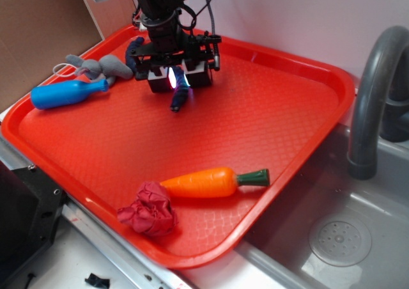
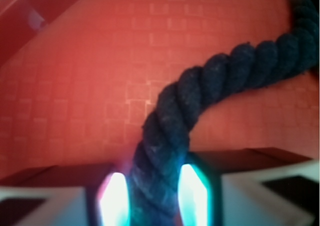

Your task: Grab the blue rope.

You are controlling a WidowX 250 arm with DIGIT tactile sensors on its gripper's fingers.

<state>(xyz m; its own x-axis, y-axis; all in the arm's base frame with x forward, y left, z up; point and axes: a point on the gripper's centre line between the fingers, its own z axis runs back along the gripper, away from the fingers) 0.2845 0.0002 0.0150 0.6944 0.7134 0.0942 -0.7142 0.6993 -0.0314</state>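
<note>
Claw: lowered at the far-left part of the tray, fingers narrowed onto the blue rope; in the wrist view both glowing pads sit against the cord's flanks with no gap showing, so the grip reads as closed on it. Blue rope: dark twisted cord, pinched near one end; from the claw it runs toward 12 o'clock in the wrist view, then bends off to 2 o'clock; in the exterior view a short end pokes out below the fingers at 6 o'clock. Red tray: textured floor, the rope lying on it. Grey plush toy: near the claw at 9 o'clock. Blue bottle: beyond the plush, at 8 o'clock. Toy carrot: well apart at 5 o'clock. Crumpled red cloth: beside the carrot, near the tray's front edge. Step in hand: securing the grasp. Next move, by judgement: a straight lift with the squeeze held firm, since the limp cord may slip or drag.
</note>
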